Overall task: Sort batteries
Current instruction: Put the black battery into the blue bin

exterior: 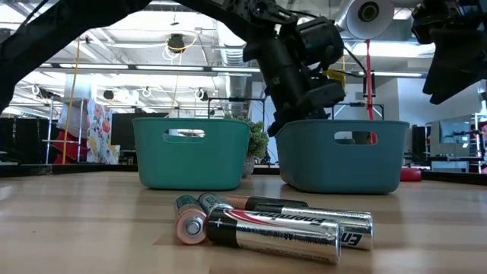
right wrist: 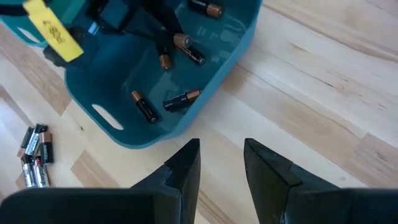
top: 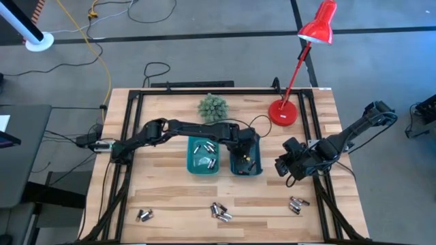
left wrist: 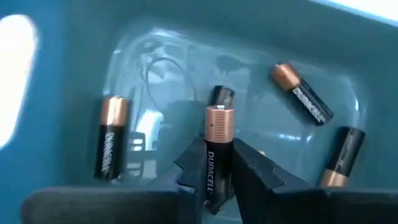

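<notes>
A robotics lab: beyond the wooden table (top: 170, 197) run exposed ceiling ducts (exterior: 228, 53), strip lights (exterior: 163, 68) and cables (top: 95, 41) across the floor.

Up close on the bench (exterior: 76, 228) lies a cluster of batteries (exterior: 274, 224), ends toward the camera. Behind them stand two teal bins side by side, left bin (exterior: 192, 152) and right bin (exterior: 342, 156). A dark arm (exterior: 293, 61) reaches down into the right bin

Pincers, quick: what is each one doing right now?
Left pincer: inside the right-hand teal bin, closed on a black-and-copper battery.
Right pincer: open, holding nothing, above the bare table beside that bin.
</notes>
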